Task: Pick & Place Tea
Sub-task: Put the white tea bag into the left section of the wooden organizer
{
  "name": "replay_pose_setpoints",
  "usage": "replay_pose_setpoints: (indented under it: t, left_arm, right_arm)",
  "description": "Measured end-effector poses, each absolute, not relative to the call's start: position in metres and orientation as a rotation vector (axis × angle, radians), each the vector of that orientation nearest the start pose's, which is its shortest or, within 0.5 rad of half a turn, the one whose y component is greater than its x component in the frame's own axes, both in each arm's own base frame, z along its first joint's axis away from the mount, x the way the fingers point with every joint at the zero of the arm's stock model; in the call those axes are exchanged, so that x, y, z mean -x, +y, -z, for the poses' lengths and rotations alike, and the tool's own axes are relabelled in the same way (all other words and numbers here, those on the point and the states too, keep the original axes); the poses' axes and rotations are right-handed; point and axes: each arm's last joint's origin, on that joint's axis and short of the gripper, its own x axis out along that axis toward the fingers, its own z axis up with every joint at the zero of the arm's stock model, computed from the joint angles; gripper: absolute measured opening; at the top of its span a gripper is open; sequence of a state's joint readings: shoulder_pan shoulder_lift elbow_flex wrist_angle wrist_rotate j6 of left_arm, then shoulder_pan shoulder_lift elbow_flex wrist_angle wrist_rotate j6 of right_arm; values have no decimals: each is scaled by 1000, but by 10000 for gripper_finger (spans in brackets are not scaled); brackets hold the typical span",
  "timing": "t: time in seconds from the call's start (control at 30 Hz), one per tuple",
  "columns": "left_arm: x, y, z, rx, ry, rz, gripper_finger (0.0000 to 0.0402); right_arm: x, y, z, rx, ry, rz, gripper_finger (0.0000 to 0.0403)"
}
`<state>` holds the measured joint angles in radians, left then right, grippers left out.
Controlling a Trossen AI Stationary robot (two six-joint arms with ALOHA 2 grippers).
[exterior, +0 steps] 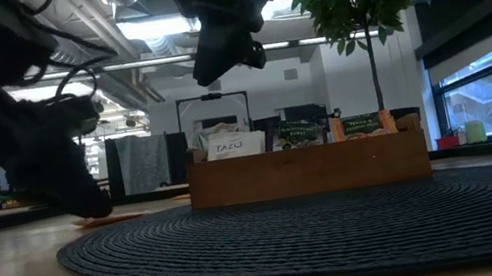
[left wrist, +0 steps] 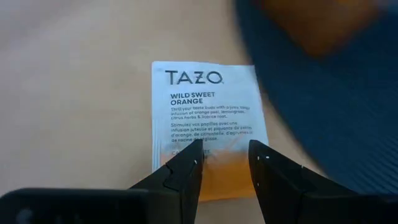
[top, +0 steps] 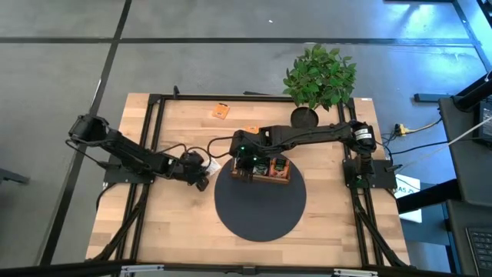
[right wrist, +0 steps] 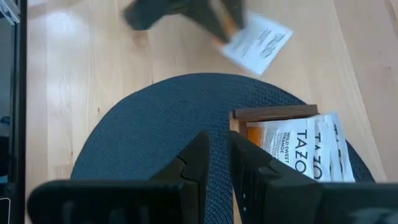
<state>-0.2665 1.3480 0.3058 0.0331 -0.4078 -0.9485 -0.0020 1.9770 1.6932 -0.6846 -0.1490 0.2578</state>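
Observation:
A white-and-orange tea sachet (left wrist: 208, 106) lies flat on the wooden table just off the left rim of the round dark mat (top: 260, 208). My left gripper (left wrist: 227, 155) is open and low over the sachet's orange end (left wrist: 217, 177). A brown wooden tray (exterior: 308, 173) stands on the mat with several sachets (right wrist: 305, 149) upright in it. My right gripper (right wrist: 219, 146) hangs above the tray's left end with a narrow gap between its fingers and nothing in it. Another orange sachet (top: 221, 111) lies at the far side of the table. My left gripper's fingertips (left wrist: 193, 163) come slanting down over the lying sachet's orange end, one toward each side of it. Whether they touch it, I cannot tell.
A potted plant (top: 319, 77) stands at the far right of the table, behind the tray. The mat's rim (left wrist: 261, 68) runs close beside the sachet. Bare wood lies to the left of the mat and along the near edge.

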Motion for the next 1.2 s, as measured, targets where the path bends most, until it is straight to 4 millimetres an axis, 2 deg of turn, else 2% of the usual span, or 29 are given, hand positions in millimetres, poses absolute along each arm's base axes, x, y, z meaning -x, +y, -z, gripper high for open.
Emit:
replay_pose_setpoints:
  t: [0.27, 0.47, 0.6, 0.7, 0.87, 1.03, 1.2]
  left_arm:
    - [-176, -80, -101, 588, 865, -272, 127]
    - [-161, -110, -102, 613, 907, -132, 126]
    - [-150, -125, -102, 597, 912, -57, 126]
    - [-144, -134, -103, 574, 898, -11, 125]
    - [-141, -148, -104, 500, 884, 37, 125]
    - [-151, -172, -102, 375, 889, 104, 125]
    - [-168, -193, -95, 340, 864, 81, 125]
  right_arm:
    - [-433, 18, -257, -326, 958, -30, 62]
    - [-442, 32, -266, -405, 836, -40, 62]
    - [-452, 49, -266, -487, 746, -61, 62]
    - [-463, 66, -255, -560, 701, -83, 66]
    - [-482, 98, -222, -704, 658, -120, 89]
    - [-494, 127, -193, -859, 612, -164, 126]
    - [-496, 142, -167, -999, 664, -134, 164]
